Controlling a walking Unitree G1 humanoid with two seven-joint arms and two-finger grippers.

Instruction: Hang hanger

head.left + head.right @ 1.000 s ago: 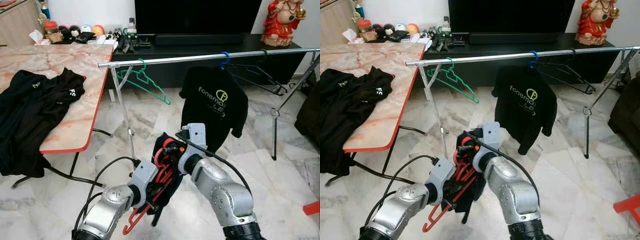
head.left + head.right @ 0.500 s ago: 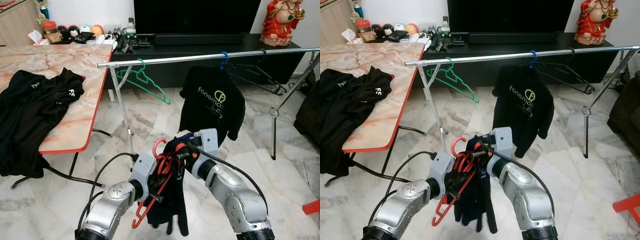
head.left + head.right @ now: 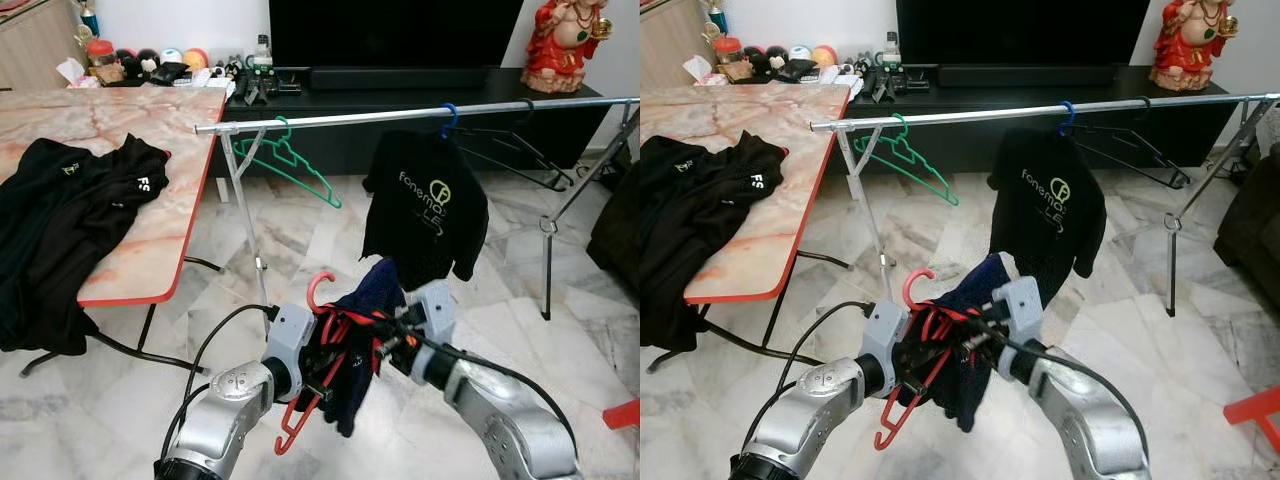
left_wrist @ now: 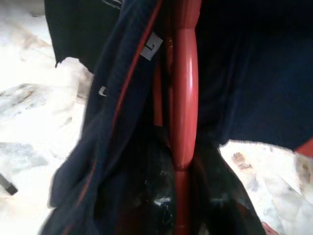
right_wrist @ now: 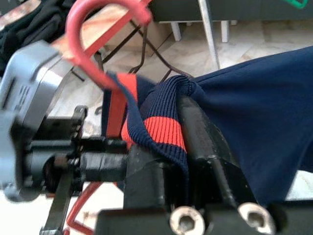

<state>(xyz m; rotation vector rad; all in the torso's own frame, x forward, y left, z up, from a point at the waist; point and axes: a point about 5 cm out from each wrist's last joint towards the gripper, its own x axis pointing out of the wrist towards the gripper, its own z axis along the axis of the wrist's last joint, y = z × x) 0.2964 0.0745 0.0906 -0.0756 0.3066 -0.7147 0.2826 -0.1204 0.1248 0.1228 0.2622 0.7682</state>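
A red hanger (image 3: 318,288) is held low in front of me, its hook pointing up. My left gripper (image 3: 318,366) is shut on the hanger's body (image 4: 185,98). A navy shirt (image 3: 352,392) with a red-striped collar (image 5: 152,128) is draped over the hanger. My right gripper (image 3: 386,344) is shut on that collar, one finger (image 5: 196,133) pressed into the fabric right next to the hook (image 5: 92,20). The silver clothes rail (image 3: 400,114) runs across, farther away and higher than both grippers.
On the rail hang a green hanger (image 3: 290,166), a black T-shirt (image 3: 425,205) on a blue hanger, and a black hanger (image 3: 512,146). A marble table (image 3: 150,240) with black clothes (image 3: 60,210) stands at my left. Marble floor lies below.
My right gripper has moved right and pulled the collar sideways, so the shirt no longer hangs long. The hanger has risen a little in my left gripper.
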